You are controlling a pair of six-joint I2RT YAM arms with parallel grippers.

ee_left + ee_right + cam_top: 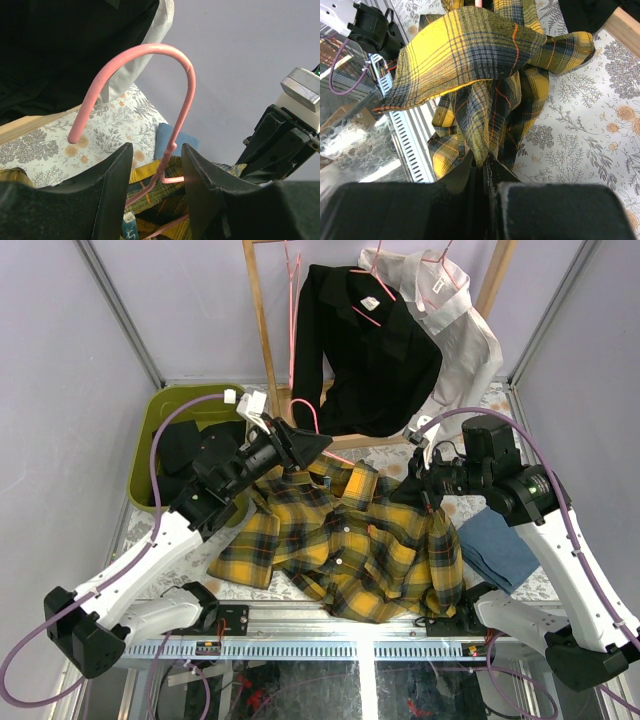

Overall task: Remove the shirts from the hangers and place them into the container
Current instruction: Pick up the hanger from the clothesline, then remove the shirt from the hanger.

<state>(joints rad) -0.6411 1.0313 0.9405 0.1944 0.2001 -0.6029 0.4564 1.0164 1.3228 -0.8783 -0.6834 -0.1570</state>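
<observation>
While the right gripper is closed tight on a fold of the plaid shirt, which lies spread in the middle of the top view, you can free the pink hanger with the other arm. The left gripper has its jaws apart. The twisted neck of the hanger passes between them, close to the finger on the right of that frame, and whether it touches cannot be told. Nothing is gripped there now. You would do well to close on the neck first, then pull the hook toward the upper left, so the wire slides out of the collar and does not drag the cloth. Hold the right grip low and firm against this pull.

At the upper left of the top view lies the container, with a dark shirt inside it. Behind, the wooden rack carries the hanging black shirt and the white shirt. The black one hangs low, just above the left gripper, so a high pull may catch its hem. Leave the folded blue cloth at the lower right alone.
</observation>
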